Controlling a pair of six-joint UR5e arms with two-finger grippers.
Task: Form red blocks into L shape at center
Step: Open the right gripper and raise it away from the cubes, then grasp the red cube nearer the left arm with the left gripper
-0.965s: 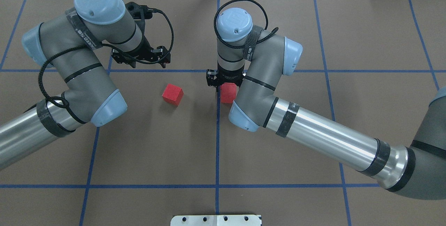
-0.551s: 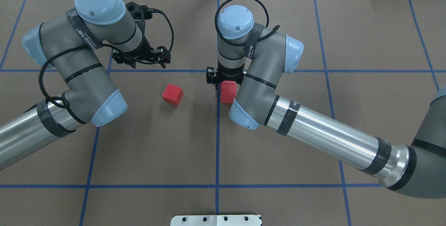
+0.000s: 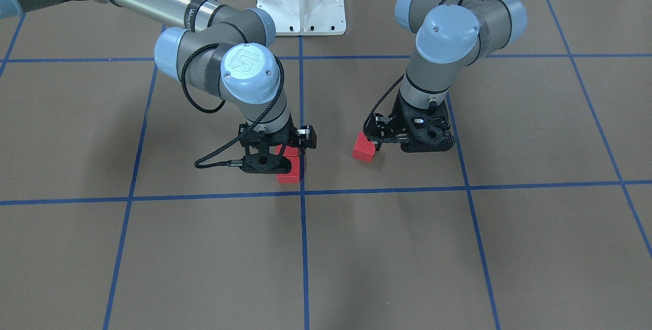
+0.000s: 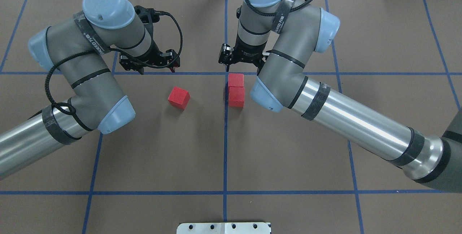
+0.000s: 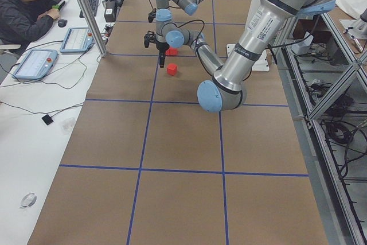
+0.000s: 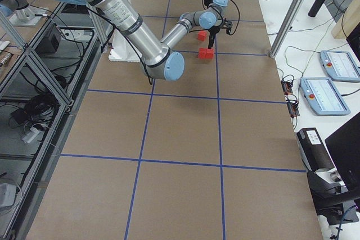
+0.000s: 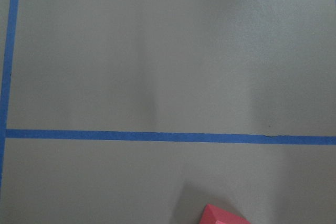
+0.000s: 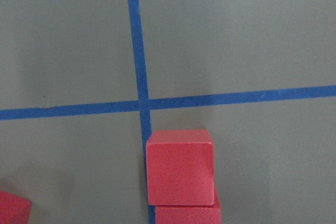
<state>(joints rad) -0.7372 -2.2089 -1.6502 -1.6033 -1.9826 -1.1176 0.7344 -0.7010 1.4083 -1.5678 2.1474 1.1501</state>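
Two red blocks (image 4: 235, 80) (image 4: 236, 96) lie touching in a row just right of the vertical tape line, directly below the center crossing (image 4: 226, 73). They also show in the right wrist view (image 8: 180, 167) (image 8: 187, 215). The third red block (image 4: 178, 98) lies alone, turned slightly, to their left. My right gripper (image 4: 243, 68) is open and empty, raised above the crossing at the far end of the pair. My left gripper (image 4: 155, 69) is open and empty, beyond the lone block (image 3: 364, 148) near the horizontal tape line. The left wrist view shows only that block's corner (image 7: 223, 214).
The white robot base plate (image 4: 223, 228) sits at the table's near edge. The brown grid surface extends on all sides. An operator (image 5: 23, 4) sits at a side table with pendants beyond the far edge.
My right gripper has risen and drawn back toward the far side, uncovering a second red block left against the first. The left arm has shifted only slightly. The lone block has not moved.
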